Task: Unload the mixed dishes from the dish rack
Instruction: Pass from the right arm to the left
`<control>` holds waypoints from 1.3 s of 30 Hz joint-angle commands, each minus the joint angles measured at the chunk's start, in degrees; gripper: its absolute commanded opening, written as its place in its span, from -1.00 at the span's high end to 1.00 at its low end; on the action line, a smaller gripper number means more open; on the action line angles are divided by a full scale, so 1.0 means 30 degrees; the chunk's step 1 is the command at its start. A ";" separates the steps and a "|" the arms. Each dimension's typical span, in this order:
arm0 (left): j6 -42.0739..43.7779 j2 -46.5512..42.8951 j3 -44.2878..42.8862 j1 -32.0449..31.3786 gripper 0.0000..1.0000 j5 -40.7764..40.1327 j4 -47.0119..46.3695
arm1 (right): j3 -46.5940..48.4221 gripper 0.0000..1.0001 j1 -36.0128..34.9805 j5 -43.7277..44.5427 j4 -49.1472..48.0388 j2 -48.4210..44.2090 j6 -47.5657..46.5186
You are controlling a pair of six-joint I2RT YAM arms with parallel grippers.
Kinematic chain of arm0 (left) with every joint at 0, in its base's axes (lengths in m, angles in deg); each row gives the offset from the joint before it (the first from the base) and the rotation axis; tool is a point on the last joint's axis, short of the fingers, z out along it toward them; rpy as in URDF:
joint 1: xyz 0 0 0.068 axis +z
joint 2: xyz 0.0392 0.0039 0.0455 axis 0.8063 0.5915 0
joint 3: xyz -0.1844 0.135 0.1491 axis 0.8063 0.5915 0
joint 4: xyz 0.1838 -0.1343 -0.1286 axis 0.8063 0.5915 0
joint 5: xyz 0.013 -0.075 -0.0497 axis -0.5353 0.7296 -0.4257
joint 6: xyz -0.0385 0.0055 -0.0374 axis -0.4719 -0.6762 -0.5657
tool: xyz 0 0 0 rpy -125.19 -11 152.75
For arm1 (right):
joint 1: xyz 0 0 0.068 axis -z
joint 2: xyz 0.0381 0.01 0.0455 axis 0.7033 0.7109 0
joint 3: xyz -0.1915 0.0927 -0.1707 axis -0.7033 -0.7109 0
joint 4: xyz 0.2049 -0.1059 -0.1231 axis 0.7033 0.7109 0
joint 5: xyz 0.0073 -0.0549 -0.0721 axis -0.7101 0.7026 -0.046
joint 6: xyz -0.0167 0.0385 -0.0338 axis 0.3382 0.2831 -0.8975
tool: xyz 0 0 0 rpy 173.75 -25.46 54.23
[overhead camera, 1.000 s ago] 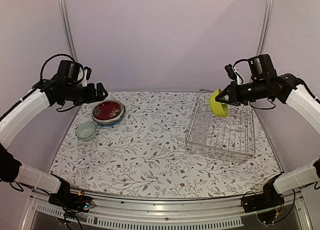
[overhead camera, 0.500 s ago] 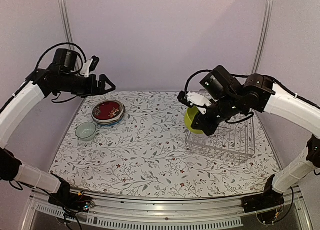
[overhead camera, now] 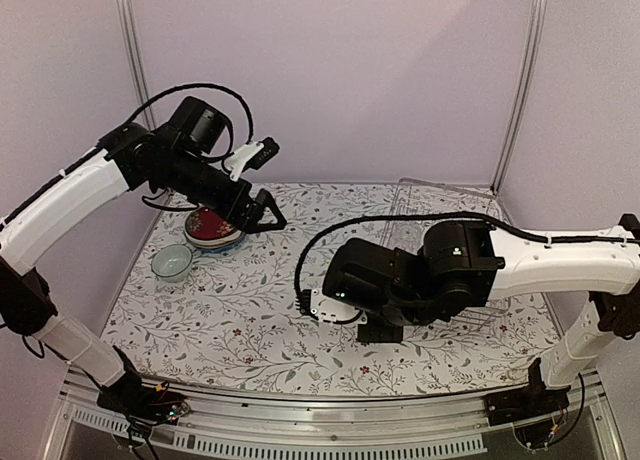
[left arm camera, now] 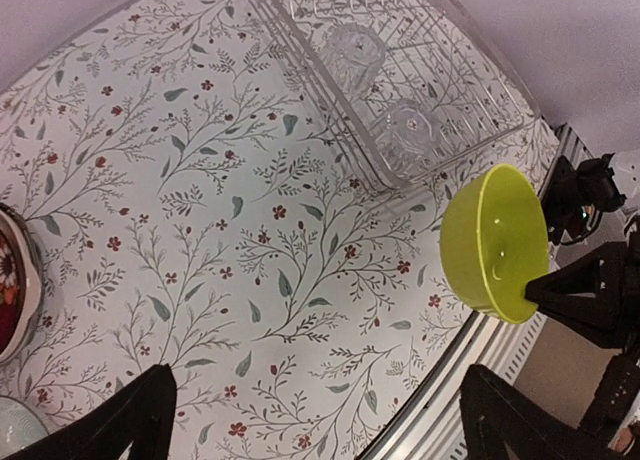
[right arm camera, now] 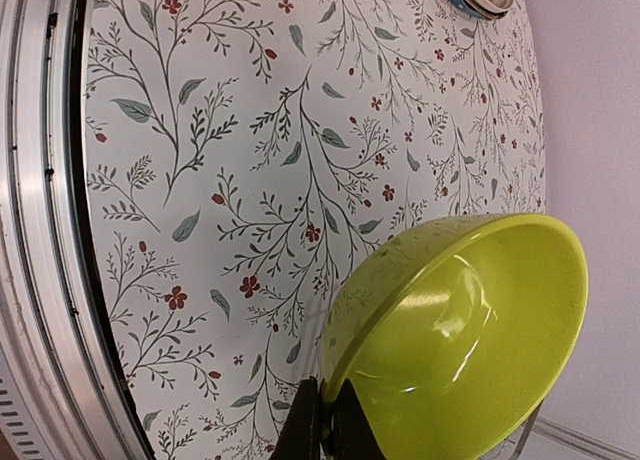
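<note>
The right arm is swinging away from the dish rack (left arm camera: 440, 90) and is now reaching low across the front middle of the table (overhead camera: 260, 310). The left arm is also moving, stretching out above the stack with the red floral plate (overhead camera: 213, 223).

The right gripper (right arm camera: 325, 415) is pinching the lime-green bowl (right arm camera: 470, 320) by a thin bit of its rim. The bowl is hanging in the air, tipped on its side, over the table near the front edge. The left gripper (left arm camera: 320, 425) is standing wide and is holding nothing. It is pointing down at the table and toward the bowl.

Here is what could be going wrong. The bowl is being held by its rim only, so it could be slipping out if the arm is moving fast or stopping hard. It is close to the metal edge, so a drop here could be sending it rolling off the table. The two arms are coming near each other, so they could be bumping. Two clear drinking glasses (left arm camera: 405, 125) are lying in the rack, and the small whitish bowl (overhead camera: 172, 263) is sitting beside the plates.
</note>
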 commanded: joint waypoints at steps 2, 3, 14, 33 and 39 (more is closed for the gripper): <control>0.1747 0.1430 -0.1051 -0.3551 -0.99 -0.1941 0.1638 | -0.0525 1.00 -0.1284 0.2239 -0.0197 0.1041 -0.1200; 0.1882 0.1725 -0.1227 -0.4100 -0.99 -0.2247 0.1723 | -0.0530 1.00 -0.1368 0.2117 -0.0192 0.1106 -0.1206; 0.2425 0.5409 -0.3545 -0.7806 -0.82 -0.3702 0.2311 | -0.0230 1.00 -0.1747 0.1284 -0.0047 0.1809 -0.0914; 0.1858 0.8917 -0.5195 -0.8288 0.00 -0.4992 0.3508 | -0.0008 1.00 -0.2314 0.2225 0.0037 0.1889 -0.0804; 0.1606 0.9161 -0.5483 -0.8259 0.52 -0.3901 0.3566 | -0.0081 1.00 -0.2342 0.2711 -0.0002 0.1910 -0.0640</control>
